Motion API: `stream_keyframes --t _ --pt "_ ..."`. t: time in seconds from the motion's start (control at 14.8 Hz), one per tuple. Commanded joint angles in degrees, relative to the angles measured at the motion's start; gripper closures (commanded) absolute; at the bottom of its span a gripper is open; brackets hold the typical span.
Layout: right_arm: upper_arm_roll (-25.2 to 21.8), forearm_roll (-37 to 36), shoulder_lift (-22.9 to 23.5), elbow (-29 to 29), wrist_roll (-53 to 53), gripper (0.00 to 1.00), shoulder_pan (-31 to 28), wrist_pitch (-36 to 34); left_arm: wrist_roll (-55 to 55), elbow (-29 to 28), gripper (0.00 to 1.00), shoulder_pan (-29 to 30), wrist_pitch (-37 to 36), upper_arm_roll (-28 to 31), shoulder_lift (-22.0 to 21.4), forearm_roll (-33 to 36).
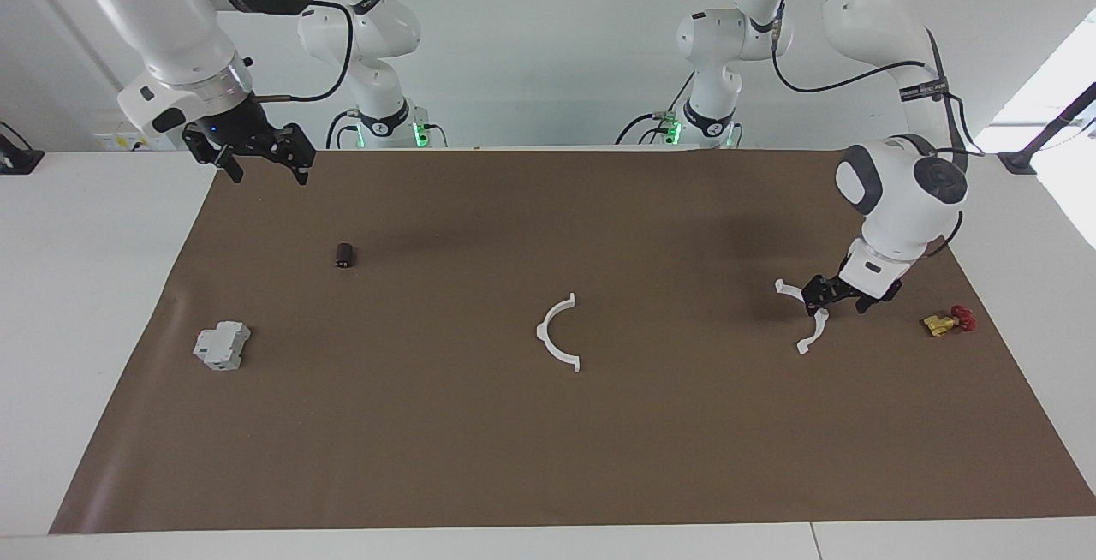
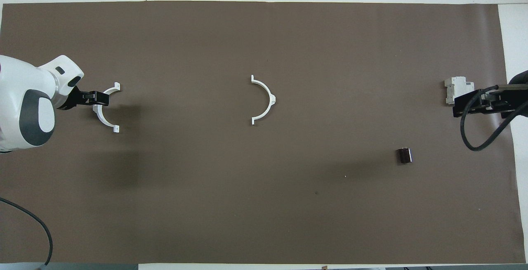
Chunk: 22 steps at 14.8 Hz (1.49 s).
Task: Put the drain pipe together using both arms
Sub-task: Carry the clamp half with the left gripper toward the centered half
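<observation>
- Facing view: left hand (image 1: 837,301) low over one white arc (image 1: 805,317) at the left arm's end of the counter (image 1: 599,457), fingers spread astride it. Second arc (image 1: 560,333) lies mid-counter.
- Overhead view: right hand (image 2: 474,101) released, raised over the grey block (image 2: 453,90); dark cylinder (image 2: 404,155) nearby.
</observation>
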Motion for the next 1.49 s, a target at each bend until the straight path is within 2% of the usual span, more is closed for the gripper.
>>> stream_keyframes --t 0.0,0.07,0.14,0.2,0.34,0.81,1.02,1.22,1.42 --pt "0.4 0.2 0.1 -0.8 -1.8 0.00 -2.4 1.7 0.6 -3.1 0.07 -0.4 1.6 0.4 -0.8 0.6" --pt "0.4 0.4 0.3 -0.2 -1.9 0.00 -2.6 1.7 0.6 -3.3 0.15 -0.4 1.6 0.4 -0.8 0.6" --pt "0.4 0.4 0.4 0.4 -1.9 0.00 -2.7 1.4 0.5 -3.3 0.27 -0.4 1.7 0.4 -0.8 0.6" --pt "0.4 0.4 0.8 1.4 -1.8 0.00 -2.7 1.1 0.2 -3.2 0.54 -0.4 1.7 0.4 -0.8 0.6" --pt "0.4 0.2 1.8 3.4 -1.8 0.00 -2.7 0.3 -0.3 -3.1 0.99 -0.5 1.7 0.4 -0.8 0.6" --pt "0.4 2.0 1.9 5.0 -1.8 0.00 -2.8 -0.1 -3.2 -1.3 1.00 -1.5 0.4 0.1 -1.4 0.6" --pt "0.4 2.0 1.9 5.2 -1.8 0.00 -2.8 0.0 -5.0 2.2 1.00 -3.3 -4.3 0.2 -2.1 0.6" --pt "0.4 2.0 1.9 5.1 -1.9 0.00 -2.8 -0.4 -9.7 8.2 1.00 -6.4 -10.7 0.3 -1.4 0.6" --pt "0.5 2.1 1.9 5.1 -1.8 0.00 -2.7 -0.4 -17.2 10.0 1.00 -12.0 -11.4 0.4 -0.7 1.4"
